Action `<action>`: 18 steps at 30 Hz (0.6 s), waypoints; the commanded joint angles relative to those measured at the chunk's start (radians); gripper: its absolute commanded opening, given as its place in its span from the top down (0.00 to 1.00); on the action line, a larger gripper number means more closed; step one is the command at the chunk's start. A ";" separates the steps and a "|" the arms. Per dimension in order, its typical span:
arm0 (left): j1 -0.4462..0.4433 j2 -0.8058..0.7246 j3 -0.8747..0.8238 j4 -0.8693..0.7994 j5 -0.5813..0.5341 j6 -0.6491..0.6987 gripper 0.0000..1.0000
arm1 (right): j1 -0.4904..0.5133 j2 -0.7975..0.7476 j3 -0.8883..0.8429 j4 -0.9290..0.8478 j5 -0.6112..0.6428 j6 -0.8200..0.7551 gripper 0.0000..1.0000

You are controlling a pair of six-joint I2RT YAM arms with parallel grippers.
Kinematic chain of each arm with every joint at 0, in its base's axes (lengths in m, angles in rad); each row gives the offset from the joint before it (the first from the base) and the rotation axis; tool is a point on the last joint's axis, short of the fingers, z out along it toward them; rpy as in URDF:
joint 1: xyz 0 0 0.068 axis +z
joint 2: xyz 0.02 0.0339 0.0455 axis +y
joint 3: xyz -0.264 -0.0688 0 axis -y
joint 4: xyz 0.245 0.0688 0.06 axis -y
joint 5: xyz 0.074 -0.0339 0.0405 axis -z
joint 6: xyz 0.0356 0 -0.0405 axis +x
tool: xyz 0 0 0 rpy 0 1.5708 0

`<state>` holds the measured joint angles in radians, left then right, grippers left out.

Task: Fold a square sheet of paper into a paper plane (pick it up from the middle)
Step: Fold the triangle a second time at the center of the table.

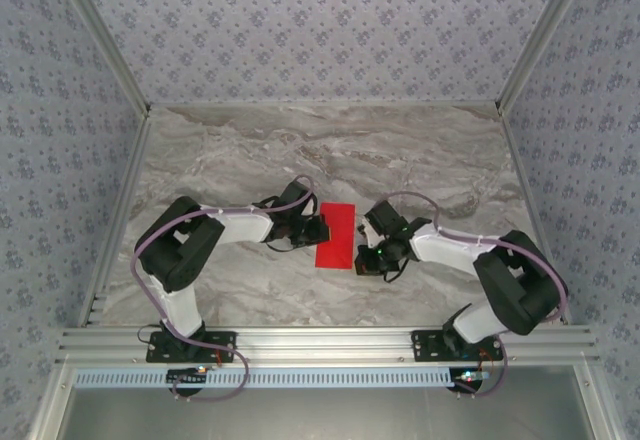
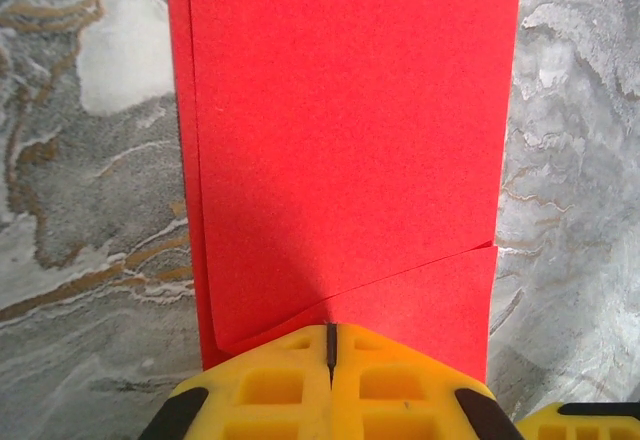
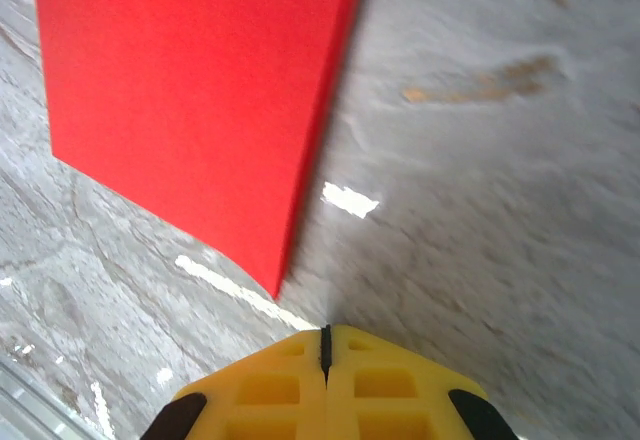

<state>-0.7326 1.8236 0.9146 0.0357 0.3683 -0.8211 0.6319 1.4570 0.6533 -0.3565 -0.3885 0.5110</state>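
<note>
Contact at the paper's left edge is what the coming move turns on. At the bottom of the left wrist view, the left end effector (image 2: 330,345) is clenched, its yellow fingers pressed together along a thin dark seam, and its tip rests over the near edge of the square sheet of paper (image 2: 350,140). Whether a layer is nipped between the fingers or merely pinned under them cannot be told. The sheet is doubled over: an upper layer ends in a slanted edge just ahead of the tip, with a lower layer showing at the lower right. From this end effector the paper lies straight ahead, running up to the top of the frame.

In the right wrist view the right end effector (image 3: 325,345) is also clenched and grasps nothing. The paper's nearest corner sits just ahead and to the left of its tip, apart from it, with bare table (image 3: 480,160) to the right.

In the top view the red rectangle lies flat at the centre of the table, between the two end effectors. Its long axis runs from the bottom of the frame towards the top, tilted slightly right. The left end effector touches its left long edge, and the right one stands just beside the right long edge. The left arm is judged the nearer for the next crease.
</note>
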 commanded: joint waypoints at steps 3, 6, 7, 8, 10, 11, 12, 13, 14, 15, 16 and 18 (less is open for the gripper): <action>-0.003 -0.008 0.053 -0.026 0.033 -0.014 0.82 | -0.101 -0.110 0.008 0.076 -0.012 0.083 0.97; -0.003 -0.063 0.072 -0.018 0.021 -0.037 0.66 | -0.171 -0.101 0.009 0.199 -0.064 0.110 0.84; -0.003 -0.083 0.072 -0.020 0.006 -0.046 0.60 | -0.188 -0.088 0.013 0.230 -0.080 0.110 0.80; -0.003 -0.097 0.068 -0.026 -0.014 -0.055 0.54 | -0.202 -0.072 0.019 0.252 -0.088 0.110 0.75; -0.001 -0.125 0.056 -0.057 -0.062 -0.076 0.45 | -0.226 -0.039 0.031 0.277 -0.103 0.110 0.66; -0.002 -0.139 0.042 -0.061 -0.078 -0.088 0.42 | -0.239 -0.019 0.038 0.286 -0.126 0.102 0.61; -0.002 -0.150 0.026 -0.054 -0.088 -0.099 0.40 | -0.246 -0.001 0.046 0.288 -0.148 0.091 0.59; -0.001 -0.164 0.003 -0.045 -0.100 -0.113 0.37 | -0.247 0.017 0.052 0.291 -0.178 0.078 0.56; -0.001 -0.177 -0.018 -0.034 -0.108 -0.125 0.35 | -0.248 0.031 0.060 0.289 -0.203 0.057 0.54; -0.002 -0.185 -0.037 -0.025 -0.112 -0.135 0.33 | -0.248 0.042 0.064 0.286 -0.222 0.043 0.53; -0.002 -0.195 -0.055 -0.016 -0.116 -0.145 0.30 | -0.247 0.051 0.069 0.284 -0.238 0.028 0.51; -0.002 -0.206 -0.090 0.016 -0.107 -0.167 0.26 | -0.244 0.070 0.079 0.270 -0.253 0.002 0.49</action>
<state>-0.7334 1.6386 0.8719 0.0341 0.2867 -0.9417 0.3859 1.5051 0.6987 -0.0898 -0.5655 0.5671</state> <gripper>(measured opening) 0.732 0.510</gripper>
